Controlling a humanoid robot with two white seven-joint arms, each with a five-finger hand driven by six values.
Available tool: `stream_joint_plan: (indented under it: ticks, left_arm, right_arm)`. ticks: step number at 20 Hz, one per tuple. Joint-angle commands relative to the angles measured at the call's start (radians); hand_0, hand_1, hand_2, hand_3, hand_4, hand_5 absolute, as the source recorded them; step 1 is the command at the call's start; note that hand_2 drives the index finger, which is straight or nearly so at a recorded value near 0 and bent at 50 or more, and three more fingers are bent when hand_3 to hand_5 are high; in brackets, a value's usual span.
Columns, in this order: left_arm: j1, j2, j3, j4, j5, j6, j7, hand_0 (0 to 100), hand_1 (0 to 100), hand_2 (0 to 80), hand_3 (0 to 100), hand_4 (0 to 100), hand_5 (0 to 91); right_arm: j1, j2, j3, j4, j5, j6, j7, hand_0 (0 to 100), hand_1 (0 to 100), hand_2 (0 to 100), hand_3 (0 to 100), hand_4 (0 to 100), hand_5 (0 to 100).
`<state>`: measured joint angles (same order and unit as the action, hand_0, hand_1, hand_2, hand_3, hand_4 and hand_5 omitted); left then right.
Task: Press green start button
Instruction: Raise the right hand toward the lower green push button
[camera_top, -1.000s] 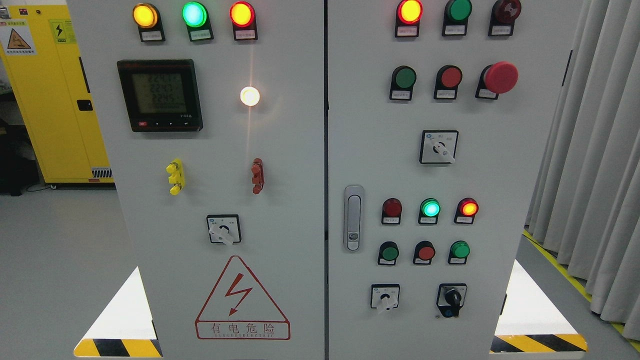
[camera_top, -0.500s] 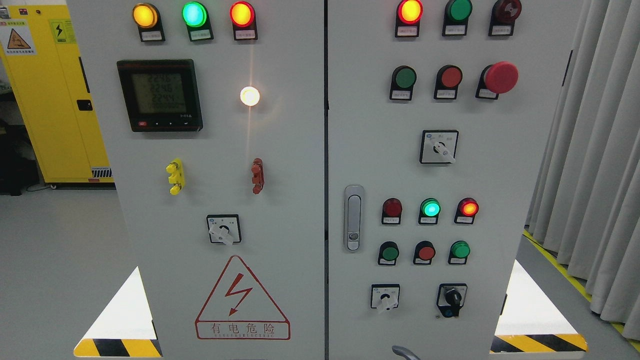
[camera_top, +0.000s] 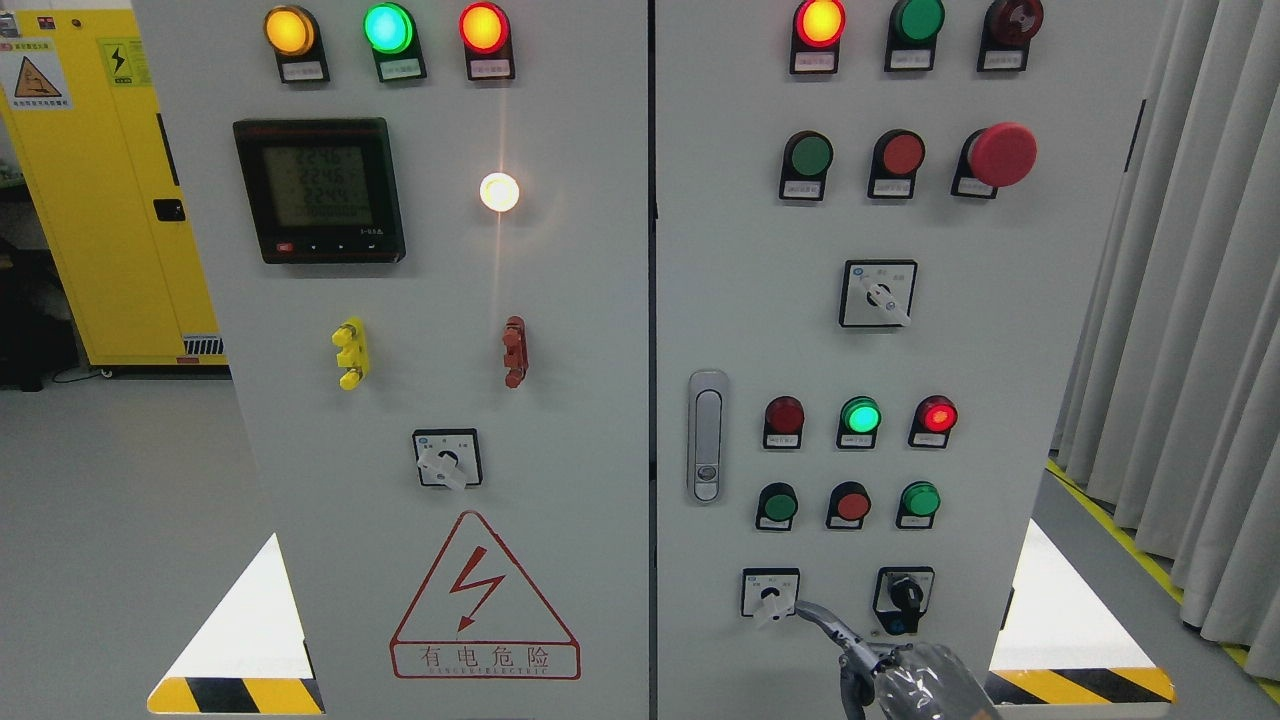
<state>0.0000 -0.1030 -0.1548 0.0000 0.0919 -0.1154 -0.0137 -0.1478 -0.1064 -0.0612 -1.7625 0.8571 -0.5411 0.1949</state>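
The grey control cabinet (camera_top: 1000, 330) fills the head view. Its right door has a dark green push button (camera_top: 806, 155) in the upper row. The lower row has a dark green button (camera_top: 776, 505), a red button (camera_top: 851, 504) and a brighter green button (camera_top: 919, 498). A lit green lamp (camera_top: 861, 414) sits above them. My right hand (camera_top: 860, 655) comes up from the bottom edge, one finger (camera_top: 815, 615) stretched up-left, the others curled, holding nothing. Its tip is just right of the lower-left rotary switch (camera_top: 770, 594), below the button row. The left hand is out of view.
A key switch (camera_top: 905, 598) sits right of the fingertip. The door handle (camera_top: 707, 436) is left of the buttons. A red mushroom stop button (camera_top: 1001, 154) sticks out at the upper right. A yellow cabinet (camera_top: 100, 180) stands at the left and grey curtains (camera_top: 1180, 300) at the right.
My right hand has risen into view from the bottom edge, and its stretched finger now reaches up beside the lower-left rotary switch. The panel itself is unchanged.
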Motion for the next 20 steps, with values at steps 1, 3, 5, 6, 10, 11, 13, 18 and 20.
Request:
stream_joint_plan:
  ticks: [1, 3, 5, 6, 10, 11, 13, 18, 20]
  left_arm:
    - [-0.021, -0.001, 0.000, -0.028, 0.000, 0.002, 0.000, 12, 56, 0.0, 0, 0, 0.0]
    - [-0.021, -0.001, 0.000, -0.028, 0.000, 0.000, 0.000, 12, 56, 0.0, 0, 0, 0.0]
    - [-0.021, -0.001, 0.000, -0.028, 0.000, 0.000, 0.000, 12, 56, 0.0, 0, 0, 0.0]
    - [-0.021, -0.001, 0.000, -0.028, 0.000, 0.000, 0.000, 12, 56, 0.0, 0, 0, 0.0]
    - [-0.021, -0.001, 0.000, -0.028, 0.000, 0.002, 0.000, 12, 56, 0.0, 0, 0, 0.0]
    - [-0.021, -0.003, 0.000, -0.028, 0.000, 0.000, 0.000, 12, 56, 0.0, 0, 0, 0.0]
    - [-0.021, -0.001, 0.000, -0.028, 0.000, 0.000, 0.000, 12, 56, 0.0, 0, 0, 0.0]
    - [-0.021, -0.001, 0.000, -0.028, 0.000, 0.000, 0.000, 12, 56, 0.0, 0, 0, 0.0]
    - [-0.021, -0.001, 0.000, -0.028, 0.000, 0.000, 0.000, 12, 56, 0.0, 0, 0, 0.0]
  right_arm:
    - [-0.068, 0.002, 0.017, -0.005, 0.030, 0.016, 0.037, 26, 69, 0, 87, 85, 85]
    - [-0.097, 0.002, 0.032, 0.009, 0.037, 0.032, 0.037, 26, 70, 0, 87, 85, 85]
    - [-0.110, 0.002, 0.038, 0.014, 0.043, 0.049, 0.037, 26, 70, 0, 87, 84, 85]
    - [-0.114, 0.002, 0.040, 0.014, 0.043, 0.050, 0.037, 26, 69, 0, 87, 84, 84]
    - [-0.127, 0.002, 0.044, 0.015, 0.043, 0.052, 0.040, 26, 69, 0, 86, 83, 84]
    - [-0.133, 0.002, 0.044, 0.021, 0.043, 0.056, 0.040, 26, 69, 0, 86, 83, 84]
    - [-0.147, 0.002, 0.050, 0.040, 0.043, 0.064, 0.040, 26, 69, 0, 86, 83, 84]
    - [-0.168, 0.002, 0.051, 0.080, 0.043, 0.069, 0.038, 27, 69, 0, 86, 83, 84]
    - [-0.174, 0.002, 0.049, 0.093, 0.043, 0.069, 0.038, 27, 68, 0, 86, 83, 84]
